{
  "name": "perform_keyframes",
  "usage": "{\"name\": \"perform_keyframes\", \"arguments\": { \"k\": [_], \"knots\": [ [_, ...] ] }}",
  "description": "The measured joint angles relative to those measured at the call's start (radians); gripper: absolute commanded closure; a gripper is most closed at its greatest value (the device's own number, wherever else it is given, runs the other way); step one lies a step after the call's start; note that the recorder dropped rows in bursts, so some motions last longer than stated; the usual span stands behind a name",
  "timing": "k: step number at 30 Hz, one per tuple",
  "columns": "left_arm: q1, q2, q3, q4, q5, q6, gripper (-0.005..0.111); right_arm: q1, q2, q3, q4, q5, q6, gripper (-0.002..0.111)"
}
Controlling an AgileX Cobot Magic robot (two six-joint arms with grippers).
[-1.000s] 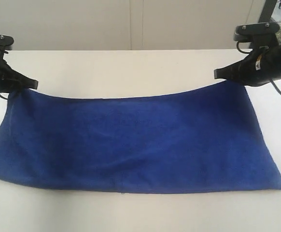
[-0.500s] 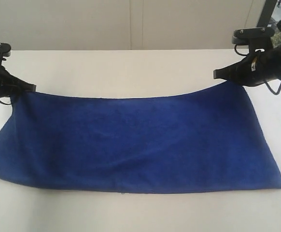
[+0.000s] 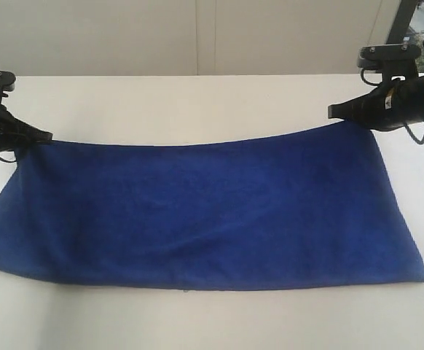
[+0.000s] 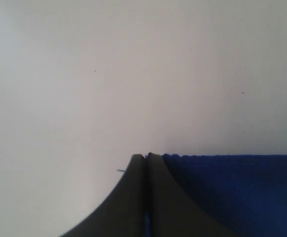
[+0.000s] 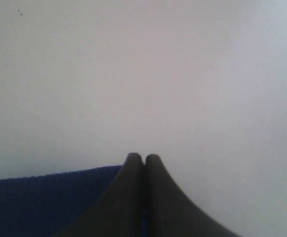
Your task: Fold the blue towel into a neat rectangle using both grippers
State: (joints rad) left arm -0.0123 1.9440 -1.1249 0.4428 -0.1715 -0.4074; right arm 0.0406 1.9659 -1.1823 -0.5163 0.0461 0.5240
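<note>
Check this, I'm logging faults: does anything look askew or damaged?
The towel is askew: its far edge, pinched by left gripper and right gripper, sags slightly, and its sides splay toward the near edge. No damage shows.

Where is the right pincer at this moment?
In the exterior view the right pincer is at the right edge, shut on the upper right corner of the blue towel, over the white table.

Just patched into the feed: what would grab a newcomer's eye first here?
The blue towel, spread wide across the white table, dominates the exterior view. Next come the black arms at its two far corners: the left gripper and the right gripper, each shut on a corner.
</note>
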Motion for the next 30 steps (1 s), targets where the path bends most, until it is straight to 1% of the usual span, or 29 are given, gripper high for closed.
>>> {"name": "perform_keyframes", "arguments": {
  "k": [3,9,11,12,13,14,18,19,21,24,26,27,28,30],
  "knots": [
    [0.018,0.0,0.0,0.0,0.0,0.0,0.107,0.0,0.019,-0.001,0.0,-0.046,0.0,0.108],
    [0.024,0.0,0.0,0.0,-0.002,0.0,0.107,0.0,0.044,-0.001,0.0,-0.081,0.0,0.108],
    [0.024,0.0,0.0,0.0,-0.012,0.0,0.106,0.0,0.044,-0.001,0.0,-0.081,0.0,0.104],
    [0.024,0.0,0.0,0.0,-0.017,0.002,0.104,0.0,0.044,-0.001,0.0,-0.081,0.0,0.1],
    [0.024,0.0,0.0,0.0,-0.019,0.002,0.1,0.0,0.044,-0.001,0.0,-0.083,0.0,0.096],
    [0.024,0.0,0.0,0.0,-0.022,0.002,0.088,0.0,0.044,-0.001,0.0,-0.083,0.0,0.086],
    [0.024,0.0,0.0,0.0,-0.026,0.002,0.062,0.0,0.044,-0.001,-0.001,-0.083,0.0,0.07],
    [0.024,0.0,0.0,0.0,-0.026,0.002,0.053,0.0,0.044,-0.001,-0.001,-0.083,0.0,0.062],
    [0.024,0.0,0.0,0.0,-0.026,0.002,0.048,0.0,0.044,-0.001,-0.001,-0.083,0.0,0.054],
    [0.024,0.0,0.0,0.0,-0.026,0.002,0.048,0.0,0.042,-0.001,-0.001,-0.078,0.0,0.054],
    [0.024,-0.013,0.0,0.0,0.008,0.002,0.048,0.0,0.015,-0.001,-0.001,-0.026,0.0,0.056],
    [0.024,-0.031,0.0,0.0,0.041,0.002,0.049,0.0,-0.011,-0.001,-0.001,0.014,0.0,0.061],
    [0.024,-0.054,0.0,0.0,0.087,0.002,0.051,0.0,-0.038,-0.001,-0.001,0.062,0.0,0.069],
    [0.024,-0.117,0.0,0.0,0.199,0.002,0.062,0.0,-0.096,-0.001,0.03,0.17,0.0,0.087]
  ]
}}
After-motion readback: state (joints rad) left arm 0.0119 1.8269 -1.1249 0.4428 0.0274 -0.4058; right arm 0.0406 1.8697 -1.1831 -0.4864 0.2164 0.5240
